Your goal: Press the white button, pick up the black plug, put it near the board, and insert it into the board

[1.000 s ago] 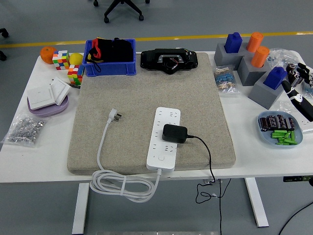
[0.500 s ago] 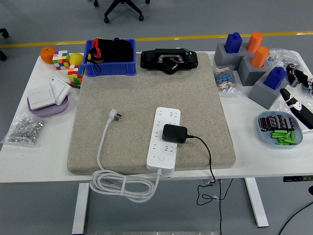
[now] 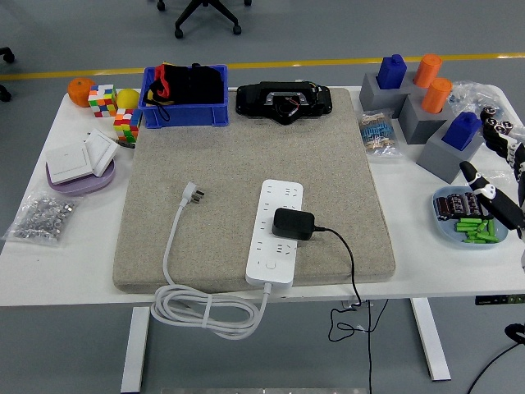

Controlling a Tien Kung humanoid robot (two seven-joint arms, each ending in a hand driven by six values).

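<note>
Covering the white table (image 3: 78, 263), a beige mat (image 3: 246, 156) under the power strip (image 3: 276, 232); right hand (image 3: 496, 176) spread, empty, at the edge.

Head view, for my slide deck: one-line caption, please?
Black plug seated in white power strip on felt mat; right robot hand open at table edge.

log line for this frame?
right hand: open, table's right edge, holding nothing | left hand: not in view | black plug: seated in board
</note>
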